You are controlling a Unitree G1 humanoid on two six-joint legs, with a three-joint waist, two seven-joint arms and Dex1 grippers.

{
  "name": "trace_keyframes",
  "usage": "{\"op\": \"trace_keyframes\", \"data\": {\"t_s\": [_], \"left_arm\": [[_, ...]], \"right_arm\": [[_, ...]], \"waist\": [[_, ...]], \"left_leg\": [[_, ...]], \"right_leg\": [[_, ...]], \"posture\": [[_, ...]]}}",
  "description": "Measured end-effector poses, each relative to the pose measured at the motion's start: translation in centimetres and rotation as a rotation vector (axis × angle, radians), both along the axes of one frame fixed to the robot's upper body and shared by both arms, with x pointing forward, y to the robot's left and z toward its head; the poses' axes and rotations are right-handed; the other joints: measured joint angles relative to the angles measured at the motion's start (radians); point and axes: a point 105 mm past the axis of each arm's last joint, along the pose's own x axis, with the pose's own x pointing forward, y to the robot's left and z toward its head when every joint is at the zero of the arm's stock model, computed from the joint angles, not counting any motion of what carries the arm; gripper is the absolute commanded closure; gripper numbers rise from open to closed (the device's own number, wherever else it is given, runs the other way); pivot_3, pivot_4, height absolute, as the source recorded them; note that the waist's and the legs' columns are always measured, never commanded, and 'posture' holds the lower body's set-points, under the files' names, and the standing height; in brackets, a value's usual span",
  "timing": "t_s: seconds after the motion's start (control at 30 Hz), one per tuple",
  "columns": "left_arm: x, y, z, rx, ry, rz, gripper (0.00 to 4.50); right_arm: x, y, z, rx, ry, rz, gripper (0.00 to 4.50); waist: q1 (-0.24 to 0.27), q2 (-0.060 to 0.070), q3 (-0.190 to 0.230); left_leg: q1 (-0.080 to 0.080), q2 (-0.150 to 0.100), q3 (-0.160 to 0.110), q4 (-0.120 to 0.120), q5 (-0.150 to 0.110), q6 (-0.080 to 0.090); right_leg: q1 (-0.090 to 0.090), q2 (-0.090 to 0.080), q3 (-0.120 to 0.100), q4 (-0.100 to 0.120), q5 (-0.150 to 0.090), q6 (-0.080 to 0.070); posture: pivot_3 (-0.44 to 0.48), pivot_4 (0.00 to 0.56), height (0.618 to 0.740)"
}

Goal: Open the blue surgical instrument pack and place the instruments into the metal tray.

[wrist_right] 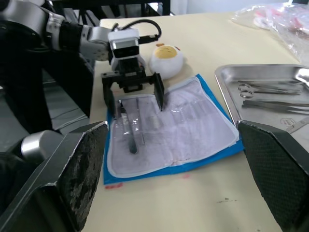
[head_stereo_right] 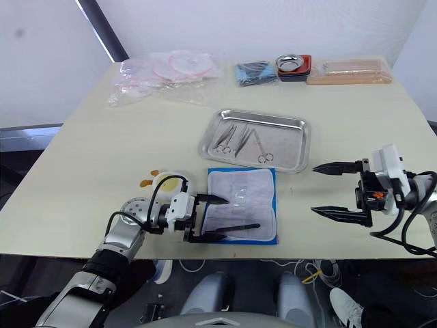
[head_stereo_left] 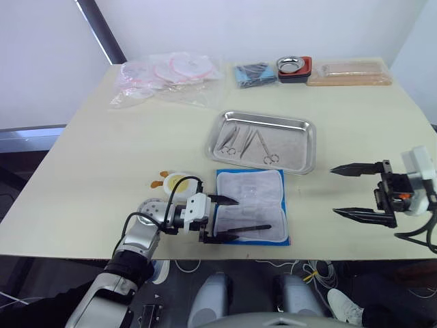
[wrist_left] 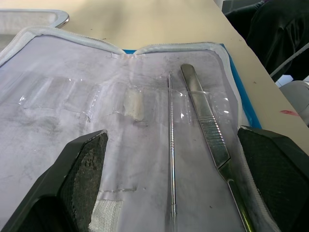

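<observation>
The blue surgical instrument pack is lying unfolded on the counter, just in front of the metal tray. Two instruments are resting in its lining, others in the tray. The left gripper is straddling them, jaws spread; the right gripper is hovering apart, jaws wide.

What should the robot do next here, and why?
Probably lower the left tool and close it on the scalpel handle. Its fingers stand open over the unfolded blue pack, where the scalpel handle and a thin probe lie, while other instruments already sit in the metal tray.
</observation>
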Motion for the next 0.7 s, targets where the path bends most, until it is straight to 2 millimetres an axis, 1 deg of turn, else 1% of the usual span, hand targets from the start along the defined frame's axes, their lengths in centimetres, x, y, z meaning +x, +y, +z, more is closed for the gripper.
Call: {"op": "trace_keyframes", "data": {"t_s": [0.13,0.2,0.23,0.27,0.3,0.33,0.37,0.4,0.57,0.6,0.7], "left_arm": [[0.1,-0.1,0.0,0.004,0.001,-0.008,0.0],[0.1,-0.1,0.0,0.004,0.001,-0.009,0.0],[0.1,-0.1,0.0,0.005,0.001,-0.009,0.0],[0.1,-0.2,0.0,0.005,0.0,-0.011,0.0],[0.1,-0.2,0.0,0.006,0.0,-0.014,0.0],[0.1,-0.2,0.0,0.006,0.0,-0.015,0.0],[0.1,-0.3,0.0,0.007,0.0,-0.02,0.0],[0.1,-0.3,0.1,0.007,0.0,-0.021,0.0],[0.1,-0.4,0.1,0.008,-0.001,-0.027,0.0],[0.1,-0.5,0.1,0.009,-0.001,-0.028,0.0],[0.1,-0.5,0.1,0.009,-0.002,-0.031,0.0]], "right_arm": [[0.0,-0.1,0.1,0.004,-0.021,0.011,0.05],[0.4,0.3,-0.1,-0.002,-0.038,-0.006,0.05],[0.8,0.7,-0.5,-0.008,-0.049,-0.028,0.05],[1.2,1.1,-1.2,-0.016,-0.05,-0.046,0.05],[1.5,1.9,-2.3,-0.03,-0.032,-0.051,0.05],[1.5,2.0,-2.5,-0.032,-0.027,-0.048,0.05],[1.6,2.8,-3.6,-0.056,-0.008,-0.039,0.05],[1.7,3.2,-3.9,-0.063,-0.005,-0.036,0.05],[2.8,6.5,-5.4,-0.101,-0.05,-0.006,0.05],[2.9,6.7,-5.5,-0.102,-0.051,-0.004,0.05],[3.3,8.5,-7.4,-0.13,-0.046,0.013,0.05]], "waist": [[0.002,0.0,0.0],[0.002,0.0,0.0],[0.002,0.0,0.0],[0.003,0.0,0.0],[0.004,0.0,0.0],[0.005,0.0,0.0],[0.007,0.0,0.0],[0.009,0.0,0.0],[0.015,0.0,0.0],[0.016,0.0,0.0],[0.017,0.001,0.0]], "left_leg": [[0.0,0.0,0.0,0.0,0.0,0.0],[0.0,0.0,0.0,0.0,0.0,0.0],[0.0,0.0,0.0,0.0,0.0,0.0],[-0.001,0.0,0.0,0.0,0.0,0.0],[-0.001,0.0,0.0,-0.001,0.0,0.0],[-0.001,0.0,0.0,0.0,0.0,0.0],[-0.001,0.0,0.0,-0.001,0.0,0.0],[-0.001,0.0,0.0,-0.001,0.0,0.0],[-0.002,0.0,0.001,-0.001,0.002,0.003],[-0.002,0.0,0.002,-0.001,0.002,0.004],[-0.003,0.0,0.002,-0.001,0.003,0.004]], "right_leg": [[0.0,0.0,0.0,-0.001,0.0,0.0],[0.0,0.0,0.0,-0.002,0.0,0.0],[0.0,0.0,0.0,-0.003,0.0,0.0],[0.0,0.0,-0.001,-0.003,0.0,0.0],[0.0,0.0,-0.001,-0.004,0.0,0.0],[0.0,0.0,-0.001,-0.004,0.0,0.0],[0.0,0.0,-0.001,-0.004,0.0,0.0],[0.0,0.001,-0.001,-0.004,0.0,0.0],[0.0,0.002,-0.002,-0.004,0.0,0.0],[0.0,0.002,-0.002,-0.004,0.0,0.0],[0.0,0.002,-0.003,-0.004,0.0,0.0]], "posture": [[0.0,0.15,0.74],[0.0,0.15,0.74],[0.0,0.15,0.74],[0.0,0.15,0.74],[0.0,0.15,0.74],[0.0,0.15,0.74],[0.0,0.15,0.74],[0.0,0.15,0.74],[0.0,0.15,0.74],[0.0,0.15,0.74],[0.0,0.15,0.74]]}}
